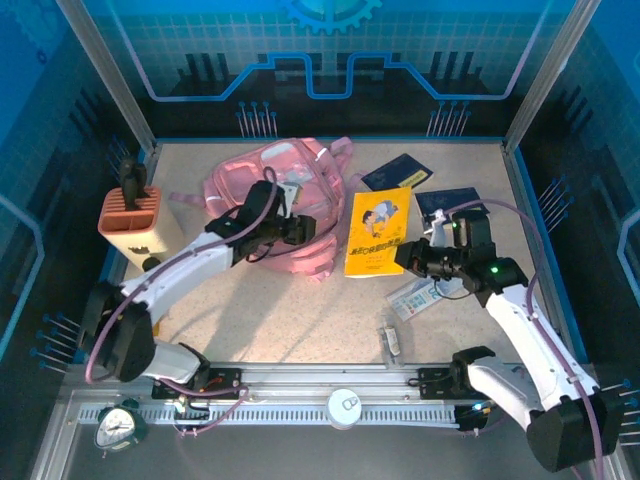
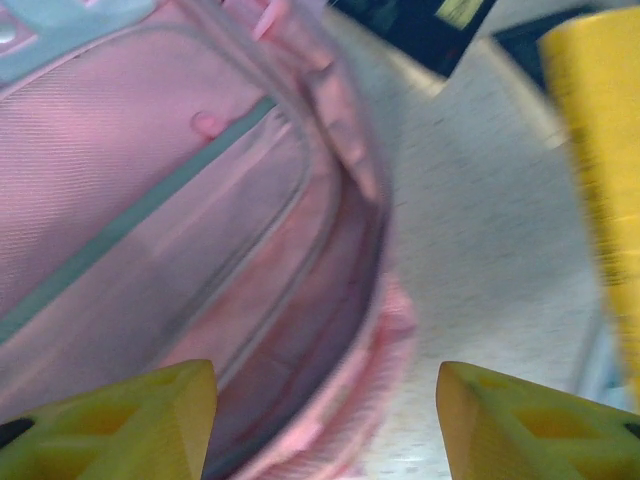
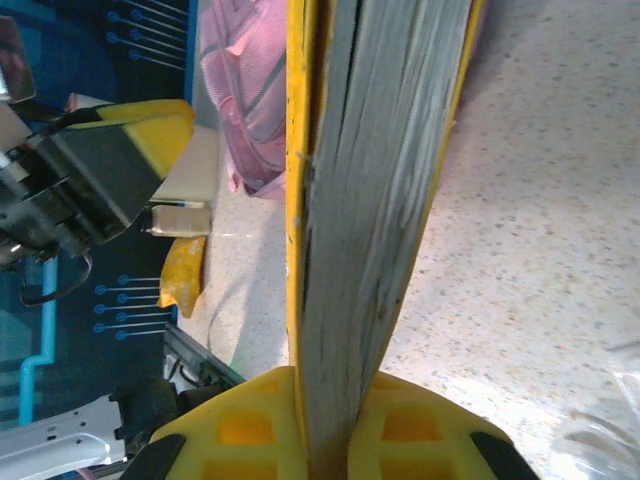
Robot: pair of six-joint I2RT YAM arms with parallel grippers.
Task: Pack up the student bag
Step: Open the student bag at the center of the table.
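Pink bag unzipped, yellow book in my right grip: loading step.

Top view: the student bag [image 1: 285, 185] lies at the back left of the table [image 1: 300, 330], with my left gripper [image 1: 303, 228] over its near right edge. The yellow book [image 1: 378, 232] sits just to the bag's right, and my right gripper [image 1: 408, 256] is closed on its near right corner. Left wrist: my jaws stand apart and hold nothing, poised above the bag's gaping mouth. Right wrist: my fingers [image 3: 240, 420] pinch the book's page block, seen end-on, with the bag beyond it. My reading is that the book goes in now. The next move calls for lifting it clear, swinging it left and tipping it edge-first into the mouth, and the left gripper would likely need to catch the soft rim to keep it wide.
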